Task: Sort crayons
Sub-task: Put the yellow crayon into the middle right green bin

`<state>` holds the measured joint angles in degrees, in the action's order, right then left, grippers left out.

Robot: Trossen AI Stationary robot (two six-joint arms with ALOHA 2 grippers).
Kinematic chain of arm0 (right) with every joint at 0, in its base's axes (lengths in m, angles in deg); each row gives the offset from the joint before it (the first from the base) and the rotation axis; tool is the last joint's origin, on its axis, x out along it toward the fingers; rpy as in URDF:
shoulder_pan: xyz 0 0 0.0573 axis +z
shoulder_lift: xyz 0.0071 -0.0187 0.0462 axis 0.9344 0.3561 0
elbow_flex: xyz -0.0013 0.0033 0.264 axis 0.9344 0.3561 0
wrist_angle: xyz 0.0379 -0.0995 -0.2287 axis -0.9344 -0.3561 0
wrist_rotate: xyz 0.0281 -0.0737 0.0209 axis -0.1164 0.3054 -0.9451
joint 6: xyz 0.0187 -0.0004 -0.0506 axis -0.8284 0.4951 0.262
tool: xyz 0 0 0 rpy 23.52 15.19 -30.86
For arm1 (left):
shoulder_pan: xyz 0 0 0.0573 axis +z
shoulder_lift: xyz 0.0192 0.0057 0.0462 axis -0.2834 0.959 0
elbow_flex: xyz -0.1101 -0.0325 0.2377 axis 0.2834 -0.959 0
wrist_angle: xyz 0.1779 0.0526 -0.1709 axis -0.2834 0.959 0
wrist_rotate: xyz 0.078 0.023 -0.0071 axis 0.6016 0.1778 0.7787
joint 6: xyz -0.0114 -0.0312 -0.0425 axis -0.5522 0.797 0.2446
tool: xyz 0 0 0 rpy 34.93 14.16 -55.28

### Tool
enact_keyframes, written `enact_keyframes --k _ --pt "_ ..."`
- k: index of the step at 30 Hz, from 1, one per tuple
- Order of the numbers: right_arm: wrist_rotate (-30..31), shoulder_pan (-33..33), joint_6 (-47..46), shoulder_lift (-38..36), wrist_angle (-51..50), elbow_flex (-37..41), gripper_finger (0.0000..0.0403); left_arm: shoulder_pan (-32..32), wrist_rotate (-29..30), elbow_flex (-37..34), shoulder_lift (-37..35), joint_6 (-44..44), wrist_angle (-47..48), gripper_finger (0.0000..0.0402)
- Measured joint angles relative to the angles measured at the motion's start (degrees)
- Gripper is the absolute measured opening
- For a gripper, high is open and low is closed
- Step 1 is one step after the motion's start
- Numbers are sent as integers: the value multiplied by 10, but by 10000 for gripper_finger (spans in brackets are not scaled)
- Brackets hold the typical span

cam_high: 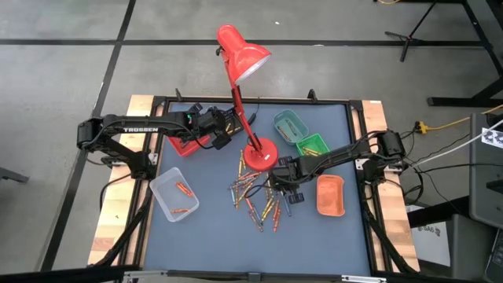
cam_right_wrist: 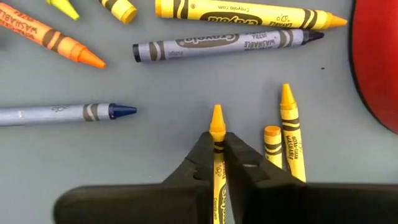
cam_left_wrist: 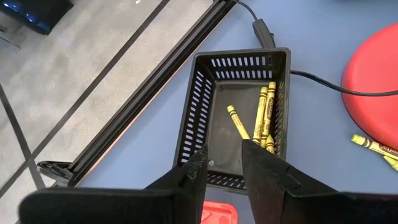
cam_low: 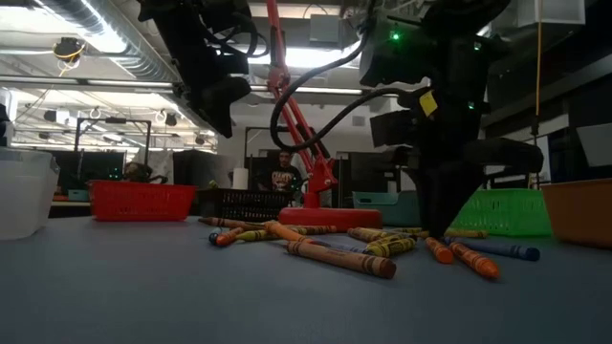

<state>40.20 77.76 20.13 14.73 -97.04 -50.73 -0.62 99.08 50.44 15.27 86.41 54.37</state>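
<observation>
A red desk lamp [cam_high: 244, 63] stands among small trays: red [cam_high: 182, 145], green [cam_high: 312, 145], orange [cam_high: 331, 195].

The flat blue-grey desk [cam_high: 212, 236] carries a red desk lamp's round base [cam_high: 260, 153], a loose scatter of thin wax crayons [cam_high: 255, 196] beside it, a clear plastic tray [cam_high: 174, 194], an orange tray [cam_high: 330, 195], green [cam_high: 312, 145] and teal [cam_high: 289, 126] mesh baskets, and a red basket [cam_high: 182, 147].
</observation>
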Motion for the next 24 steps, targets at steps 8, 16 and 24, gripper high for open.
enact_keyframes --k 8,16,24 --pt "0 0 1 2 -28 -20 22 0 0 0 0 1 0 82" --pt "1 0 14 2 -115 -91 9 0 0 0 0 1 0 82" --pt "26 0 30 2 -250 -172 12 0 0 0 0 1 0 82"
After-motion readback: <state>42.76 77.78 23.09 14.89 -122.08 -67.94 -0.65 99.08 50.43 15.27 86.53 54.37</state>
